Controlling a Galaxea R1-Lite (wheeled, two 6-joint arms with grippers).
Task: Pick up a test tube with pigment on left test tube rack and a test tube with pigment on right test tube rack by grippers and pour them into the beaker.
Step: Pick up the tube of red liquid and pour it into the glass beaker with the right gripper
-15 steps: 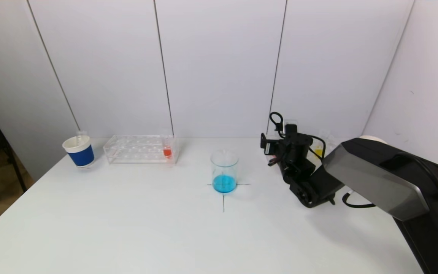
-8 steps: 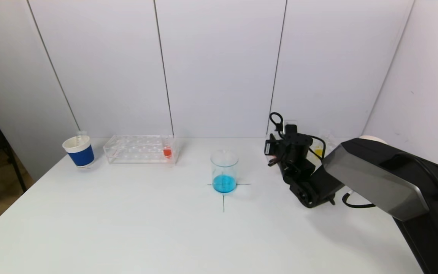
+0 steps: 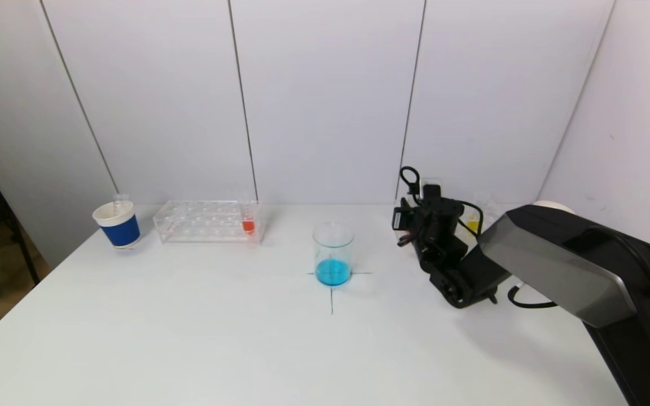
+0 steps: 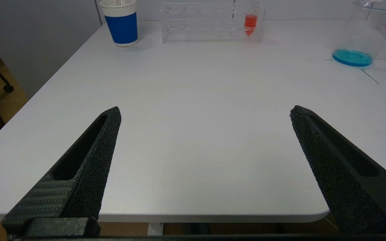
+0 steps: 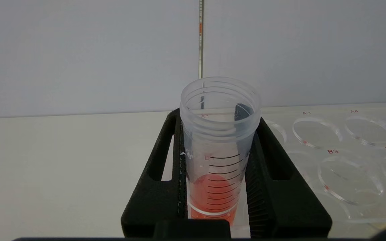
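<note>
My right gripper (image 5: 218,118) is shut on a clear test tube (image 5: 218,150) holding red pigment, which stands upright in the right test tube rack (image 5: 347,157). In the head view this gripper (image 3: 407,225) is at the back right, and the arm hides most of that rack. A tube of yellow pigment (image 3: 473,225) shows behind the arm. The left test tube rack (image 3: 203,221) holds a tube of red pigment (image 3: 248,224) at its right end. The beaker (image 3: 333,254), with blue liquid in its bottom, stands on a cross mark at the table's middle. My left gripper (image 4: 205,112) hangs open over the table's near edge, holding nothing.
A blue and white paper cup (image 3: 117,224) stands left of the left rack, with a clear tube in it. White wall panels close off the back and right side. The white table (image 3: 246,338) ends at its left edge, above the floor.
My right gripper's fingers have shut on the red-pigment tube in the right rack. The arm has barely shifted, and nothing else on the table has moved.
</note>
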